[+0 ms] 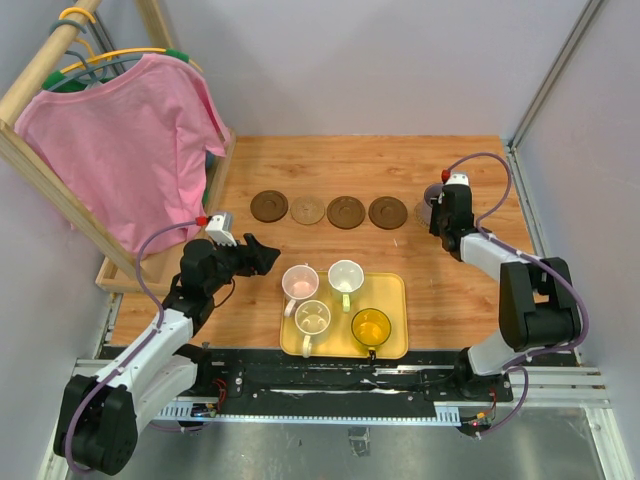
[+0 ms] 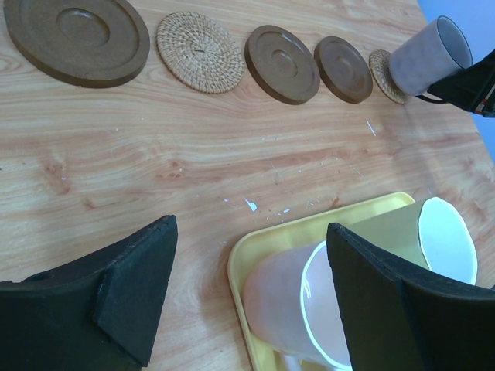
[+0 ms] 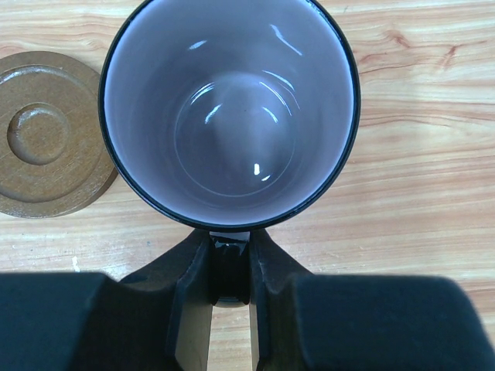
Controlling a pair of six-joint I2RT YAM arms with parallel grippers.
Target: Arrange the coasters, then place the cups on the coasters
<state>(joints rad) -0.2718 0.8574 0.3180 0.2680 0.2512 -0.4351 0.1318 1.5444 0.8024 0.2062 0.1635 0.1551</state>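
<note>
Top view, coasters: leftmost dark wooden coaster [image 1: 268, 206], tan woven coaster [image 1: 307, 209] and two more dark wooden coasters [image 1: 346, 211] [image 1: 388, 211] lie in a row across the pale wood-grain worktop [image 1: 450, 290], each apart from the next. The arranging looks done for these four.
Top view, row's right end: the greyish-purple mug [image 1: 432, 191] is gripped by the right end effector [image 1: 439, 203]. The edge of a small woven coaster shows beneath it here.
Top view, mugs waiting: the pale pink mug [image 1: 300, 282], cream mug [image 1: 345, 274], white-green mug [image 1: 312, 317] and translucent amber mug [image 1: 371, 325] stand upright on the yellow rectangular tray [image 1: 392, 296]. Four placements are judged outstanding.
Top view, left end effector [image 1: 272, 256]: fingers spread, holding nothing, just beside the pale pink mug.
Left wrist view, textures: the dark discs are smooth wood with a ringed central recess, and the tan one is coiled weave. A small woven fifth coaster [image 2: 381, 71] shows under the greyish-purple mug's base; whether they touch cannot be told.
Left wrist view, tray: smooth plastic with a raised rounded rim. The pale pink mug sits beyond the open black fingers.
Right wrist view, grip: the fingers are closed on the mug's handle. The mug has a glossy lilac interior and a thin dark rim, with a ringed brown disc just beside it on the left.
</note>
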